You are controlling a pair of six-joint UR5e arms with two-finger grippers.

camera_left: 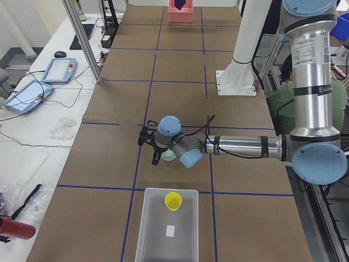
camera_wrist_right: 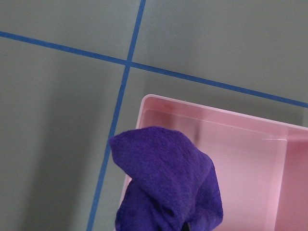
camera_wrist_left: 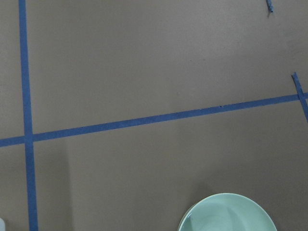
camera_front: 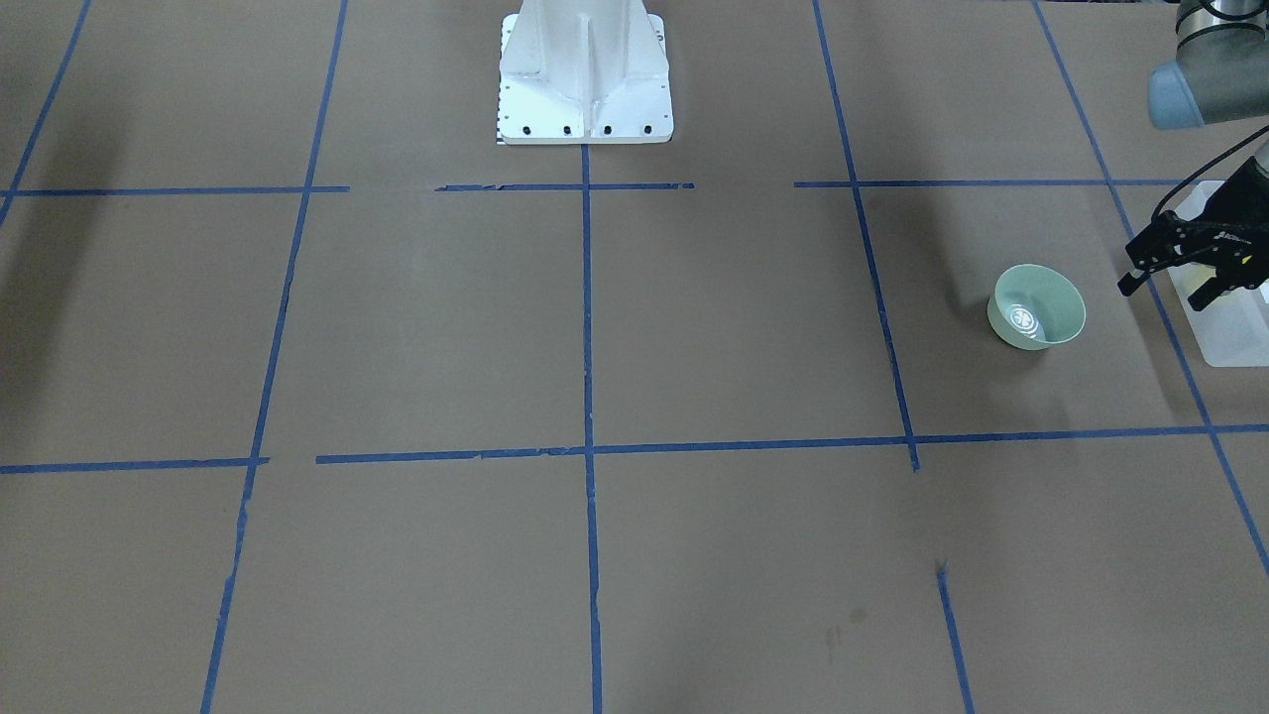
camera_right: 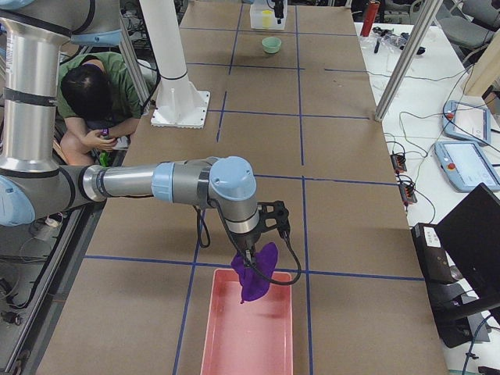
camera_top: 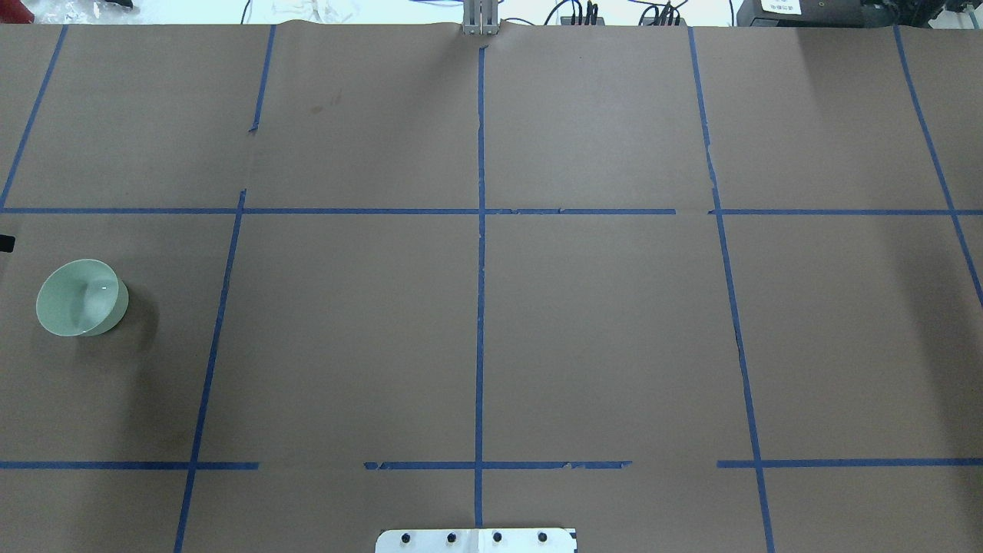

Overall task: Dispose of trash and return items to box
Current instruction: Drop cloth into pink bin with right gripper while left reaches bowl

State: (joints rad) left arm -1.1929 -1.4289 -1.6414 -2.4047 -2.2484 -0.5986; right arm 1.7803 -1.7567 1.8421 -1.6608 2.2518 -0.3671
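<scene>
The pale mint-green bowl (camera_front: 1036,307) stands on the brown table paper at the right of the front-facing view and at the far left of the overhead view. It is just short of the translucent white box (camera_front: 1234,332), which is cut by the right edge. It sits upright with its mouth up. Being round it has no long axis, so it can be approached from any side. It looks like thin moulded plastic: light, stiff, smooth and probably a little slippery, and unlikely to break if dropped. The rim seems the best place to grip, with one finger inside the wall and one outside, because the rounded outer wall could slide out of a pinch across the full width. The left gripper (camera_front: 1162,290) hangs at the right edge of the front-facing view, between the bowl and the box. Its fingers are spread wide and nothing is between them. Its wrist camera catches only the bowl's rim at the bottom edge of the frame. The yellow tumbler cup (camera_left: 173,200) already stands upright inside the box, at the end nearest the bowl, low in the left-side view. A purple cloth (camera_wrist_right: 168,183) hangs below the right gripper (camera_right: 251,251), above a pink bin (camera_wrist_right: 250,159). These views show its fingers closed on the cloth.
</scene>
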